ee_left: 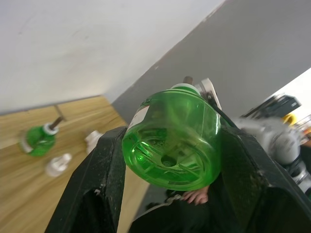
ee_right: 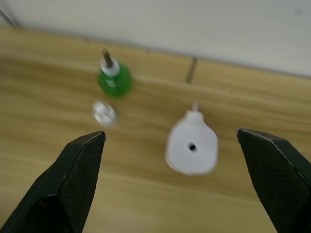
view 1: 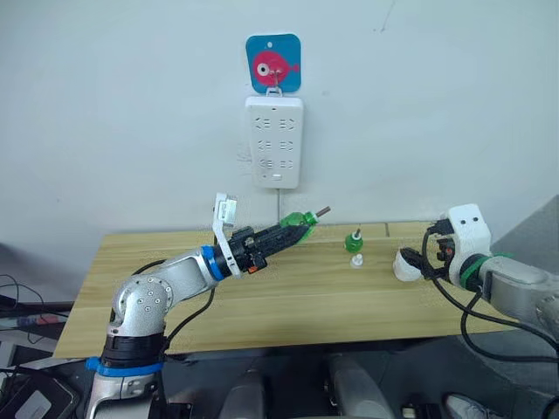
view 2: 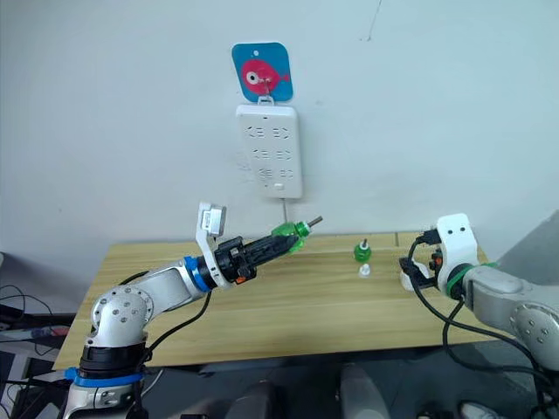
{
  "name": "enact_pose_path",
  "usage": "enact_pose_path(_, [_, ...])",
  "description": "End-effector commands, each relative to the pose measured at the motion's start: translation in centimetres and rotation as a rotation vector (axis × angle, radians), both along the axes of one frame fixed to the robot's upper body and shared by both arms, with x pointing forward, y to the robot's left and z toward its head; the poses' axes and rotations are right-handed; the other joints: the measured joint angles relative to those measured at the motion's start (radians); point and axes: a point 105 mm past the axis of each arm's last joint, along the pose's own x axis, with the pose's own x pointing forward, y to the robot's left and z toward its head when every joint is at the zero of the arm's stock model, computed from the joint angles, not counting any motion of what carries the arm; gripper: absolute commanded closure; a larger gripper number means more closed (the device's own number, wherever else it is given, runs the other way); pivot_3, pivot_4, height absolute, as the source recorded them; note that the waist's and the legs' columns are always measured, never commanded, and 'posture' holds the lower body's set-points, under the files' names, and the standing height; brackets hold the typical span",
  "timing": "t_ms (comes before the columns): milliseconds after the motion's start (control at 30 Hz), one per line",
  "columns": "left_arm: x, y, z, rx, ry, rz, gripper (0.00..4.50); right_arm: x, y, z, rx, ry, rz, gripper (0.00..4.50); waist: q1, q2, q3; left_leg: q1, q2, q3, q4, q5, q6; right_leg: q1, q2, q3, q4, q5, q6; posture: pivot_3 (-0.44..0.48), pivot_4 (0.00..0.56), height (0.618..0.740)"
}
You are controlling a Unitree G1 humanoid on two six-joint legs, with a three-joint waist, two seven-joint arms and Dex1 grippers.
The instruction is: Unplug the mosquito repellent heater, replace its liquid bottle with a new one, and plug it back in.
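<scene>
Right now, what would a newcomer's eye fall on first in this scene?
First, the bright green bottle clamped in the left gripper, held above the wooden table and tilted toward the wall. Above it, a white power strip hangs from a blue hook plate with a red fish. On the right, the right gripper, jaws wide open, hovers over the white heater, with a second green bottle and a small white cap standing nearby.
</scene>
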Motion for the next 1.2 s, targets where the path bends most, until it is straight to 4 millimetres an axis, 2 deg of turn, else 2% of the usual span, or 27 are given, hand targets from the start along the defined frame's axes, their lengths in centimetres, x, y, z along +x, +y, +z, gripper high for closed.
enact_pose_path(33, [-0.8, -0.5, 0.1, 0.033, -0.078, -0.048, 2.06, 1.5, -1.3, -0.7, -0.012, 0.073, -0.074, 0.00, 0.001, -0.001, 0.003, 0.000, 0.000, 0.000, -0.001, 0.000, 0.000, 0.000, 0.000, 0.000, -0.001, 0.000, -0.001, -0.163, 0.215, 0.733])
enact_pose_path(267, [-1.7, -1.0, -0.7, 0.051, -0.095, -0.081, 2.06, 4.1, -3.0, -3.8, -0.021, 0.259, -0.175, 0.00, 0.003, -0.002, 0.013, -0.001, 0.000, 0.000, -0.008, 0.000, 0.001, 0.000, -0.001, -0.001, -0.010, 0.003, -0.004, -0.133, 0.229, 0.733])
enact_pose_path(433, [-2.0, -0.9, -0.9, 0.053, -0.102, -0.073, 2.06, 5.4, -2.8, -4.9, -0.031, 0.296, -0.149, 0.00, 0.005, 0.001, 0.020, -0.003, 0.000, -0.002, -0.009, -0.003, 0.005, -0.001, -0.003, -0.003, -0.011, 0.003, -0.004, -0.099, 0.227, 0.733])
enact_pose_path(567, [-2.3, -0.7, -0.9, 0.055, -0.104, -0.065, 2.06, 5.8, -2.5, -5.8, -0.015, 0.328, -0.134, 0.00, 0.005, 0.002, 0.021, -0.002, -0.001, -0.002, -0.009, -0.003, 0.005, -0.001, -0.003, -0.003, -0.011, 0.003, -0.004, -0.079, 0.222, 0.733])
enact_pose_path(900, [-2.4, -0.5, -1.0, 0.069, -0.112, -0.062, 2.06, 6.4, -3.4, -7.4, -0.048, 0.334, -0.143, 0.00, 0.007, 0.002, 0.022, -0.002, -0.002, -0.002, -0.009, -0.003, 0.005, -0.001, -0.004, -0.003, -0.010, 0.003, -0.004, -0.069, 0.211, 0.733])
enact_pose_path(1000, [-2.4, -0.5, -1.0, 0.069, -0.114, -0.063, 2.06, 6.6, -3.4, -7.5, -0.048, 0.326, -0.136, 0.58, 0.007, 0.002, 0.022, -0.002, -0.001, -0.002, -0.009, -0.003, 0.005, -0.001, -0.004, -0.003, -0.010, 0.003, -0.004, -0.069, 0.211, 0.733])
enact_pose_path(1100, [-2.3, -0.6, -1.0, 0.068, -0.114, -0.066, 2.06, 6.4, -3.3, -7.6, -0.045, 0.329, -0.124, 1.52, 0.008, 0.002, 0.022, -0.002, -0.002, -0.002, -0.009, -0.003, 0.005, -0.001, -0.004, -0.003, -0.010, 0.004, -0.004, -0.078, 0.204, 0.733])
enact_pose_path(1200, [-2.2, -0.7, -1.1, 0.068, -0.115, -0.069, 2.06, 6.1, -3.4, -7.5, -0.048, 0.332, -0.111, 1.52, 0.007, 0.002, 0.022, -0.002, -0.002, -0.002, -0.009, -0.003, 0.004, -0.001, -0.004, -0.003, -0.010, 0.004, -0.004, -0.087, 0.199, 0.733])
